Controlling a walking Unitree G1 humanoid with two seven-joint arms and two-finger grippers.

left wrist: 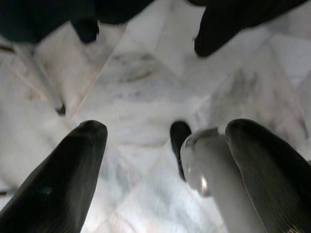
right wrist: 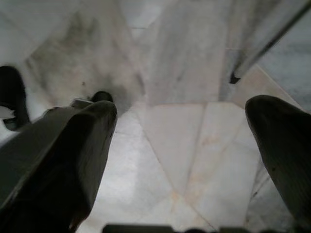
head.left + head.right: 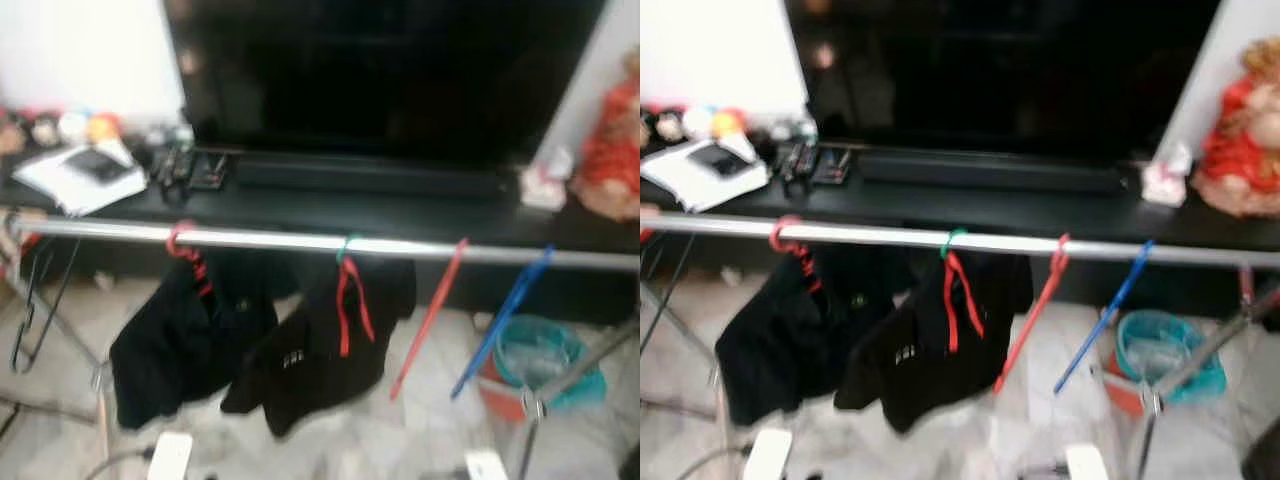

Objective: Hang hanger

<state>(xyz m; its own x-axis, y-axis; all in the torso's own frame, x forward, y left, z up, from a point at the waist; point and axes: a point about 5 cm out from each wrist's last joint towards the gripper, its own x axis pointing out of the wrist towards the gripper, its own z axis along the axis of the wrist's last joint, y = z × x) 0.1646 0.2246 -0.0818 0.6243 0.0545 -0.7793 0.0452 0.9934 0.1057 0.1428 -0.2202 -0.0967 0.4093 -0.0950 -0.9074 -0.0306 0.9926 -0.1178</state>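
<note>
A silver rail (image 3: 300, 241) of a drying rack runs across in front of me. Two black garments hang from it, one on a red-hooked hanger, the other on a green-hooked one. An empty red hanger (image 3: 430, 315) and an empty blue hanger (image 3: 505, 320) hang further right. My left gripper (image 1: 165, 141) hangs open over the marble floor, with nothing between its fingers. My right gripper (image 2: 182, 141) is likewise open and empty above the floor.
A black TV stand (image 3: 350, 205) with a large dark screen (image 3: 380, 70) is behind the rack. A notebook and remotes (image 3: 90, 170) lie on it at left, a red doll (image 3: 610, 150) at right. A teal basket (image 3: 540, 360) sits on the floor.
</note>
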